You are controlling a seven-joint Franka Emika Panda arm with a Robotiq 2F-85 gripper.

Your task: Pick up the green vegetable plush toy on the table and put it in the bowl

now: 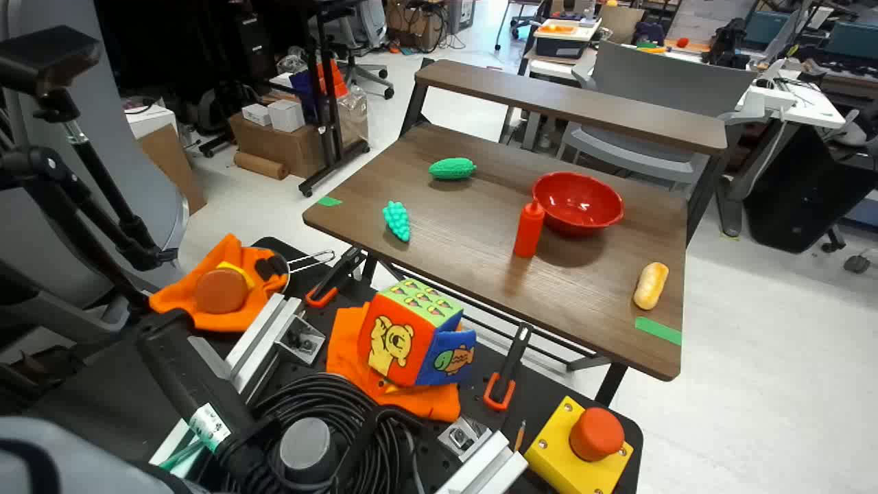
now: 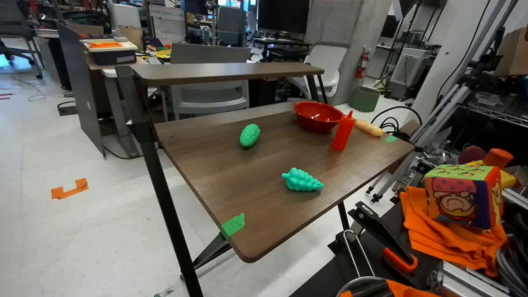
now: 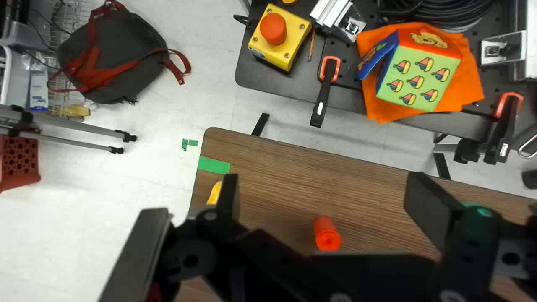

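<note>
The green vegetable plush toy [image 1: 452, 169] is an elongated, bumpy green oval. It lies on the brown table, and also shows in an exterior view [image 2: 250, 135]. The bowl [image 1: 578, 202] is wide, round and bright red, with nothing visible inside; it also shows in an exterior view [image 2: 317, 117]. My gripper [image 3: 324, 193] shows only in the wrist view, high above the table. Its fingers are wide apart with nothing held between them. In the wrist view the green vegetable plush toy cannot be made out, and the bowl is largely or wholly hidden behind the gripper.
A red squeeze bottle [image 1: 529, 230] stands upright close to the bowl. A teal-green bumpy toy [image 1: 397, 221] lies near the table edge. A bread-like toy [image 1: 651, 285] lies near a corner. A raised shelf [image 1: 569, 103] runs along one table side. A soft cube [image 1: 415, 336] sits on the robot's bench.
</note>
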